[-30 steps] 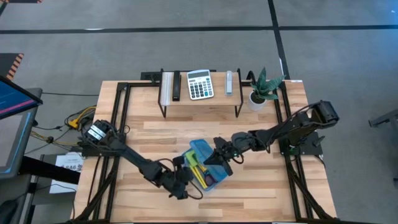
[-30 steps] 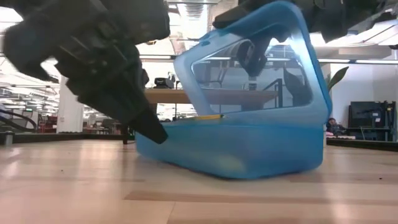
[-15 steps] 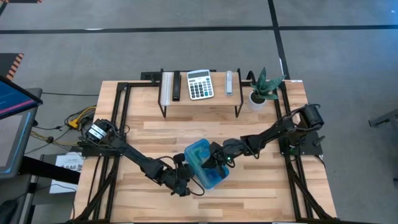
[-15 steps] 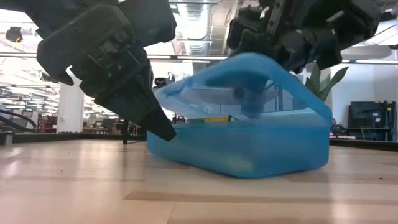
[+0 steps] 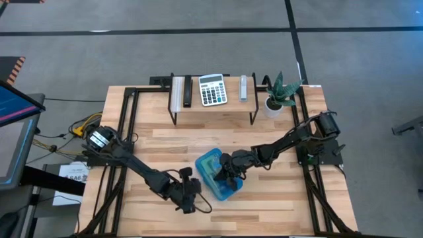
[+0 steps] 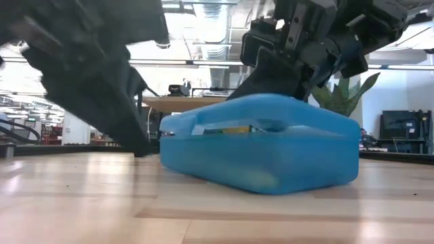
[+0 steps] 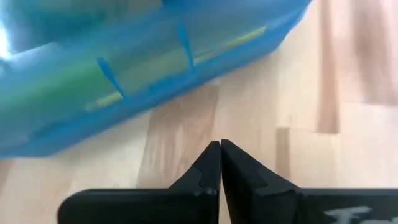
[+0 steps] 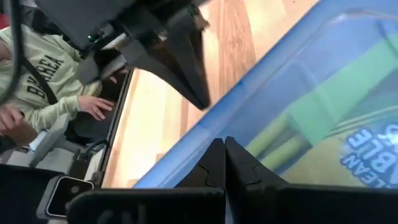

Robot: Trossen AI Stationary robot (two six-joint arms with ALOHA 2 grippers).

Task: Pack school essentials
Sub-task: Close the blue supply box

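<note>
The translucent blue case [image 5: 217, 173] lies on the table's middle with its lid down. Yellow and green stationery [image 8: 311, 112] shows through the lid, and a yellow strip [image 6: 230, 129] through the wall. My right gripper [image 5: 229, 173] is shut and sits on top of the lid, reaching in from the table's right. My left gripper [image 5: 188, 193] is shut too. It stands just left of the case and a little toward the near edge. Its tips [image 7: 221, 144] point at the case wall [image 7: 143, 87] with bare wood between. My right gripper presses its shut fingertips [image 8: 224, 144] down on the top of the case's lid [image 8: 273, 106]. It slants down from the table's right side. The case rests flat on the table with the lid down on its base [image 6: 258, 163].
A raised shelf [image 5: 211, 106] at the far edge carries a white-and-grey calculator [image 5: 212, 89] and a few small items. A potted plant [image 5: 277, 96] stands beside it. A person in a light hoodie [image 8: 37, 81] sits beyond the table. Bare wood lies around the case.
The case's lid has swung from upright down onto the base. My right gripper followed it down, staying on the lid. My left gripper barely moved and stayed beside the case.
</note>
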